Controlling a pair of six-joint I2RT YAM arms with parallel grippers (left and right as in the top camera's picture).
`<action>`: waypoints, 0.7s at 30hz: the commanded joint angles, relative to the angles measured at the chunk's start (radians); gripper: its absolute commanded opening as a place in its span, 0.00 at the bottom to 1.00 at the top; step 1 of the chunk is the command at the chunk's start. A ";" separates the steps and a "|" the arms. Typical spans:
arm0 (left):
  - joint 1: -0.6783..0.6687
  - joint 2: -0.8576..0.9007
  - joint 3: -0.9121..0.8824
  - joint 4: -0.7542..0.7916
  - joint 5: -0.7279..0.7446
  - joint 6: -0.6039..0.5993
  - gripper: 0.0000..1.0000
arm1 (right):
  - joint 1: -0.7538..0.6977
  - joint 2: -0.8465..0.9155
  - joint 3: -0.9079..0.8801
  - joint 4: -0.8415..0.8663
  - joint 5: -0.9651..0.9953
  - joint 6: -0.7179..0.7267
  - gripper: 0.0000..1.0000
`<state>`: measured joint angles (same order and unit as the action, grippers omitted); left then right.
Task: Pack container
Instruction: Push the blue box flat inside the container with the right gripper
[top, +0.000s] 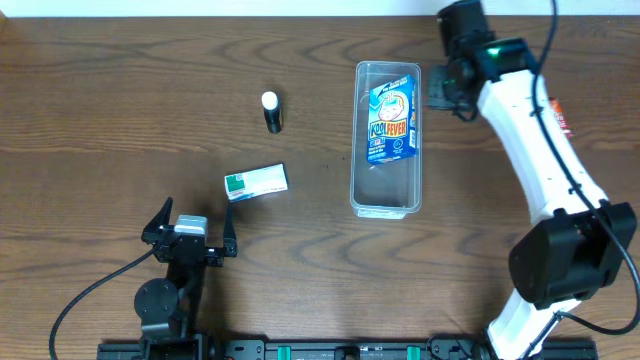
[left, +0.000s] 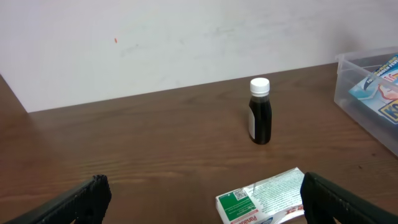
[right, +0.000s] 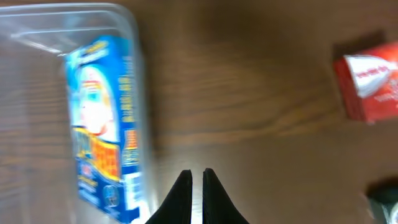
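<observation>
Right gripper (right: 196, 175) closed, empty; container (right: 134, 37) just left of fingertips, blue box (right: 99, 124) lying inside. Left gripper (left: 202, 190) wide open, empty. Probably next: reach for white-green box (left: 261, 198) just ahead, straddle narrow width, close squarely. Bottle (left: 260, 112) farther ahead, upright. Red box (right: 370, 87) far right: blurred, label unreadable.

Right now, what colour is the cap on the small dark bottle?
White cap on a dark bottle; it shows best in the left wrist view.
</observation>
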<state>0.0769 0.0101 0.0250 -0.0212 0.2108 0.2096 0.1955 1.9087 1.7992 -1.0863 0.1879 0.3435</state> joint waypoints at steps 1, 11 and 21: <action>0.003 -0.005 -0.021 -0.026 0.017 -0.005 0.98 | -0.043 -0.001 0.019 -0.011 -0.080 -0.029 0.04; 0.003 -0.005 -0.021 -0.026 0.017 -0.005 0.98 | 0.029 -0.001 0.019 0.076 -0.286 -0.184 0.01; 0.003 -0.005 -0.021 -0.026 0.017 -0.005 0.98 | 0.143 0.074 0.018 0.093 -0.155 -0.179 0.01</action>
<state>0.0769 0.0101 0.0250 -0.0212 0.2104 0.2096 0.3195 1.9358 1.8000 -0.9947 -0.0059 0.1791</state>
